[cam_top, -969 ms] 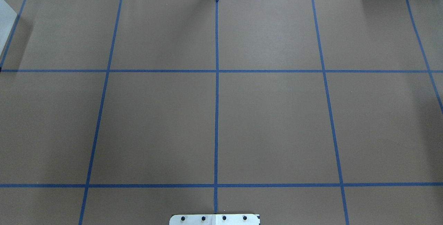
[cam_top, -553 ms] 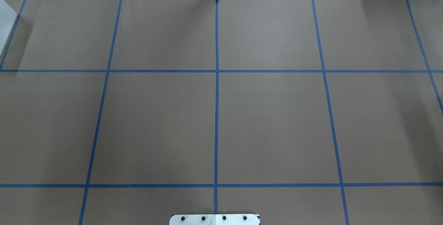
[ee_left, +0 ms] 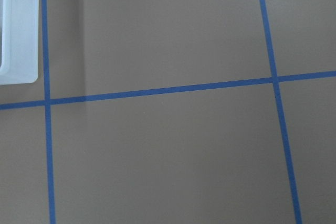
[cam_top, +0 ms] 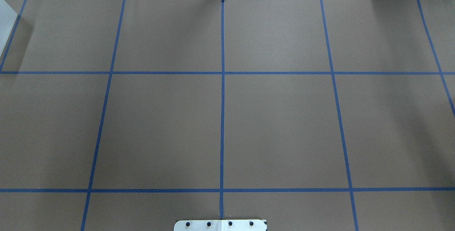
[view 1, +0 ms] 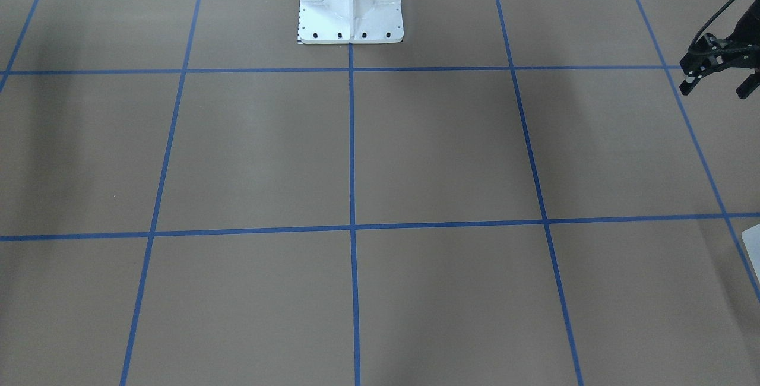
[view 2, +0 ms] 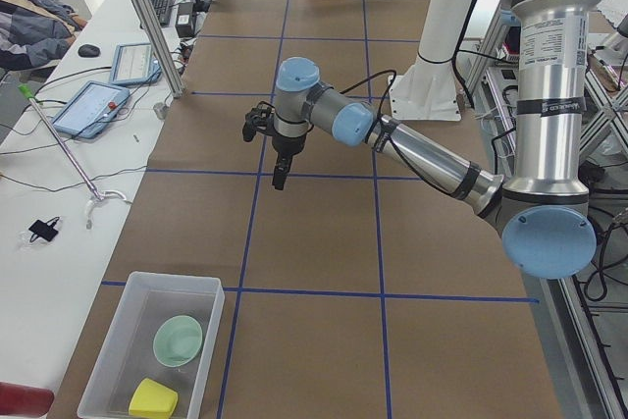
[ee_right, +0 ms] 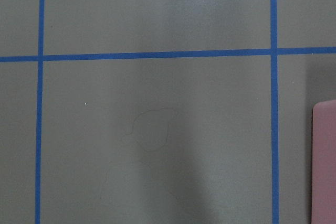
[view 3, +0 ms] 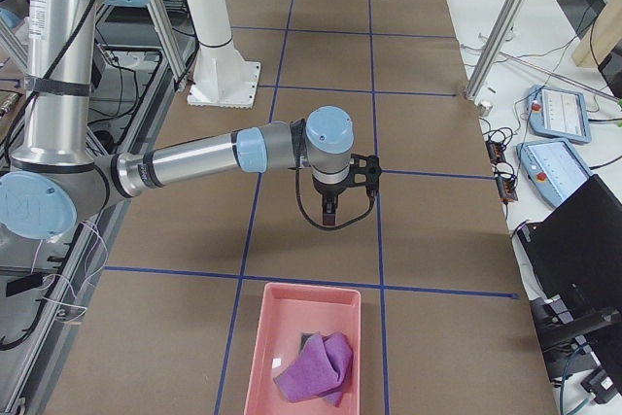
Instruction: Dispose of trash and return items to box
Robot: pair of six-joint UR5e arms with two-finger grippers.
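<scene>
A clear plastic box stands at the table's left end and holds a green bowl and a yellow item. A pink tray stands at the right end and holds a purple cloth. My left gripper hangs open and empty above the bare table, short of the clear box. It also shows in the exterior left view. My right gripper hangs above the table just short of the pink tray. I cannot tell whether it is open or shut.
The brown table cover carries a blue tape grid. The robot's white base stands at the robot-side edge. A corner of the clear box shows in the left wrist view, and an edge of the pink tray in the right wrist view.
</scene>
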